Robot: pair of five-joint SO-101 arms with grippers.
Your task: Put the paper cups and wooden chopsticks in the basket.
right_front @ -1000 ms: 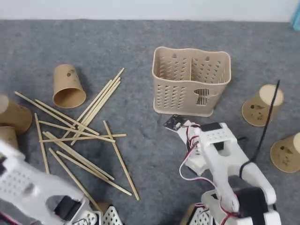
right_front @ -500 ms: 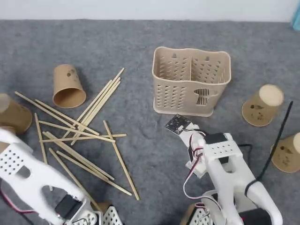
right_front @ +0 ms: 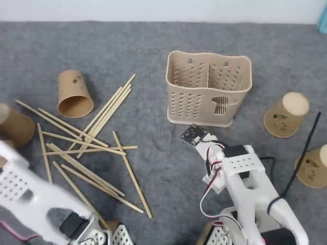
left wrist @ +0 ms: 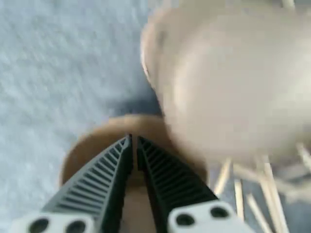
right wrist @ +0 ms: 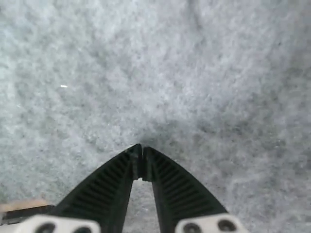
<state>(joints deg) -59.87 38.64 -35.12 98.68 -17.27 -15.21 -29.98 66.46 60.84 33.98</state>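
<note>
High view: 5 paper cups [right_front: 75, 94], 1 basket [right_front: 208, 88]

The table [right_front: 127, 46] has a grey, fuzzy cloth on it, rough and matt. The basket [right_front: 194, 104] is smooth beige plastic with little holes. The paper cups [right_front: 74, 94] are dull brown paper. The chopsticks [right_front: 109, 108] are pale bare wood. The left gripper [left wrist: 134, 141] and right gripper [right wrist: 141, 150] are black ridged plastic. The right arm [right_front: 250, 184] is smooth white plastic.

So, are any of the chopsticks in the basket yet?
No, the chopsticks all lie scattered to one side of the basket, and neither of its two compartments holds any.
</note>
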